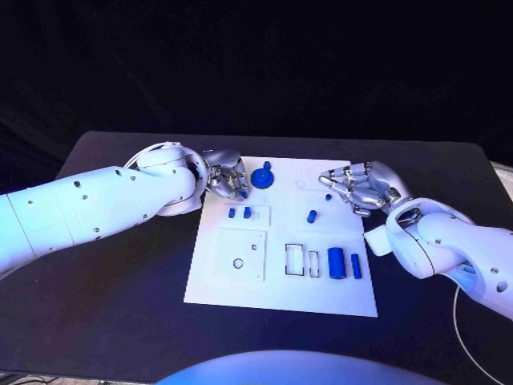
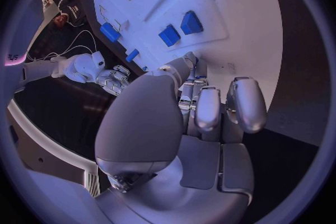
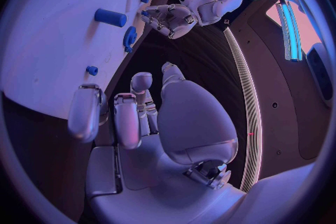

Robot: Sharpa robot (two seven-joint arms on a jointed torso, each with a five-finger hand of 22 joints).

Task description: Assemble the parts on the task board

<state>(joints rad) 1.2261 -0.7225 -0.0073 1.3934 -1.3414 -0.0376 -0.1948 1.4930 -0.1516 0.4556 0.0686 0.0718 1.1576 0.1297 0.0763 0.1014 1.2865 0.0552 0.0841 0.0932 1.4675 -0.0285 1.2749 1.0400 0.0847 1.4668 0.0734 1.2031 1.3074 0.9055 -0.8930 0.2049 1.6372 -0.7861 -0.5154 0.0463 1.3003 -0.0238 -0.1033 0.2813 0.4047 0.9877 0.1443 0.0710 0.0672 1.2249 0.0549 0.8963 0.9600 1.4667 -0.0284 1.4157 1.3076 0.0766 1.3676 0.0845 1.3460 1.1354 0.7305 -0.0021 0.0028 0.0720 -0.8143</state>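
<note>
The white task board (image 1: 282, 281) lies in the middle of the table. On it are a blue gear (image 1: 264, 174), two small blue blocks (image 1: 240, 213), a short blue piece (image 1: 312, 215) and two blue cylinders (image 1: 345, 262) near its right edge. My left hand (image 1: 224, 180) hovers over the board's far left corner, fingers closed on a small blue peg. My right hand (image 1: 358, 186) hovers at the far right corner, fingers nearly closed and holding nothing. The left wrist view has the two blocks (image 2: 180, 29) just beyond my left hand (image 2: 196, 112). The gear (image 3: 129, 38) lies beside my left hand.
The board has a square plate with holes (image 1: 240, 255) and rectangular slots (image 1: 295, 258) in its near half. Black table (image 1: 107, 313) surrounds the board on all sides. Its edges lie well away from both hands.
</note>
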